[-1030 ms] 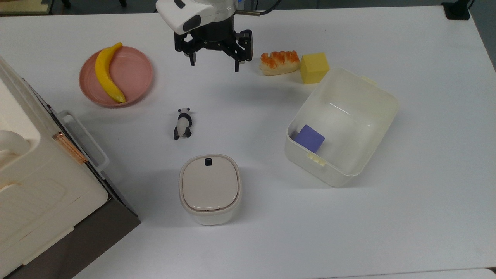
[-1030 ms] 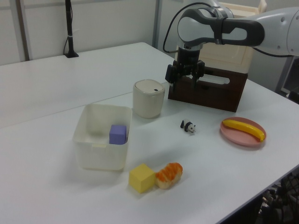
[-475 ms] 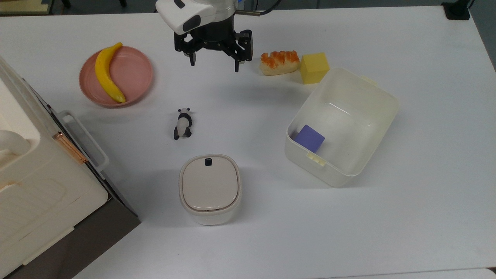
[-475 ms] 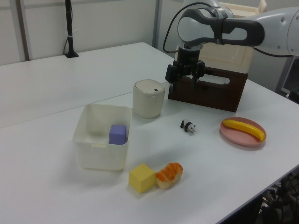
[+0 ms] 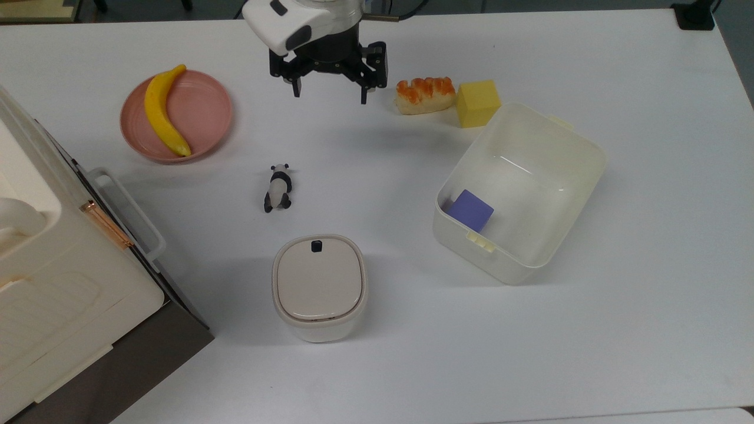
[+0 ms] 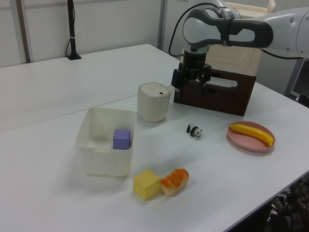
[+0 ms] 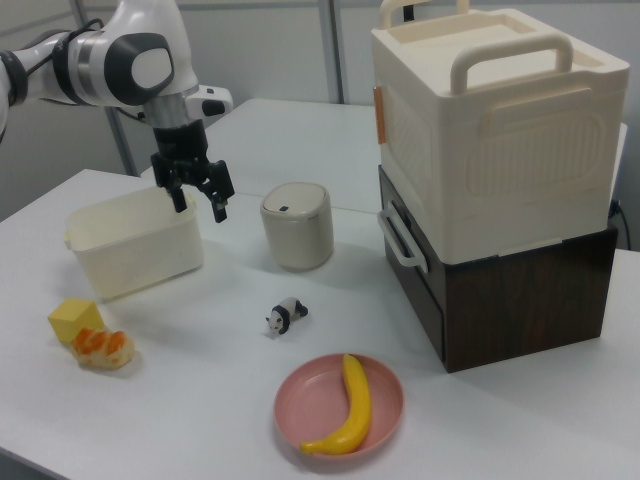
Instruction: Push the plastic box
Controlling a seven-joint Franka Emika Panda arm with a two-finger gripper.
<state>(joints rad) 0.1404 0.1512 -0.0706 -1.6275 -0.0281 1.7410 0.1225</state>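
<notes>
The plastic box (image 5: 521, 191) is sitting open on the white tabletop (image 5: 648, 294), toward the top view's right edge, turned at an angle to the edges. One purple block (image 5: 469, 210) is lying inside it, against the wall nearest the tabletop's middle. Just beside the box's far corner, one yellow block (image 5: 478, 103) and one piece of orange-topped bread (image 5: 425, 94) are resting side by side, the yellow block almost touching the box rim.

The gripper (image 5: 330, 94) is being held above the tabletop near the far edge in the top view, well apart from the box, with its fingers (image 5: 363, 94) spread apart and nothing between them. The bread is lying between the gripper and the box.

Compared with a second ago, the gripper is shown shifted slightly toward the top view's right and toward the far edge; the box and the other things are lying where they were.

Elsewhere, one panda figure (image 5: 278, 188) is lying near the middle, one lidded cream bin (image 5: 319, 287) is standing toward the near edge, and one pink plate (image 5: 203, 106) is carrying one banana (image 5: 160, 112). One large white case (image 7: 495, 130) is stacked on a dark brown base (image 7: 520, 300) at the tabletop's left edge in the top view.
</notes>
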